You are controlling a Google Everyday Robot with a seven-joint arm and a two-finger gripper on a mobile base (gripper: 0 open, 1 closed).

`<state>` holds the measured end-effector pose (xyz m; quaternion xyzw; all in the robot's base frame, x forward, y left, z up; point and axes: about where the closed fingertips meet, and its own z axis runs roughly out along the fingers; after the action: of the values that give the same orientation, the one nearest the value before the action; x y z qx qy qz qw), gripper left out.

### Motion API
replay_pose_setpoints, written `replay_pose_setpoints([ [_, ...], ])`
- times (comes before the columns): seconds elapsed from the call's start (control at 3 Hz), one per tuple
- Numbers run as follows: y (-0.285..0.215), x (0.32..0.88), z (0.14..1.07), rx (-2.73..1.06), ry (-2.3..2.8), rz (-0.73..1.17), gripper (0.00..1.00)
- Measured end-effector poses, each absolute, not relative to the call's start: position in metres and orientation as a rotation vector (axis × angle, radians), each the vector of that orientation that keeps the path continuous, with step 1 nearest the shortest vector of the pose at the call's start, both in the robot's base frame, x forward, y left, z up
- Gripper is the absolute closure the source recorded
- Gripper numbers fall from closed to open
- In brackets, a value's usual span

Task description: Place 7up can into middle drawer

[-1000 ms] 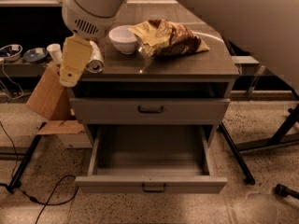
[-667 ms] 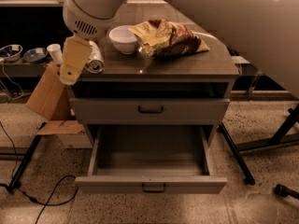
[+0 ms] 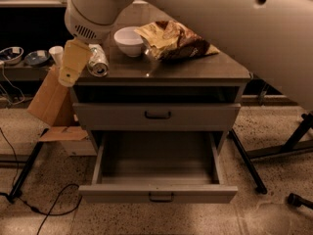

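The 7up can [image 3: 98,61] lies on its side at the left front corner of the cabinet top, its silver end facing the camera. My gripper [image 3: 73,63] hangs just left of the can, well above it, and partly overhangs the cabinet's left edge. The big white arm fills the top of the view. The middle drawer [image 3: 157,193] is the lower front; it is pulled out towards the camera and nothing shows inside. Its dark bar handle [image 3: 161,197] faces the front.
A white bowl [image 3: 129,40] and a crumpled chip bag [image 3: 172,39] sit on the cabinet top [image 3: 195,70]. The drawer above [image 3: 156,115] is closed. A cardboard box [image 3: 51,102] leans at the left, with cables on the floor. Stand legs [image 3: 274,148] lie at the right.
The upper part of the arm has shifted slightly. The gripper has also moved a little; the can has stayed where it was.
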<state>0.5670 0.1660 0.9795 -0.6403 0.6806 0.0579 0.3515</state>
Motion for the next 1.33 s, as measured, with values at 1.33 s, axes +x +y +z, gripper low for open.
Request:
replay_pose_setpoints([
  [1.33,0.181,0.619,0.972,-1.487,1.887,0.047,0.00],
])
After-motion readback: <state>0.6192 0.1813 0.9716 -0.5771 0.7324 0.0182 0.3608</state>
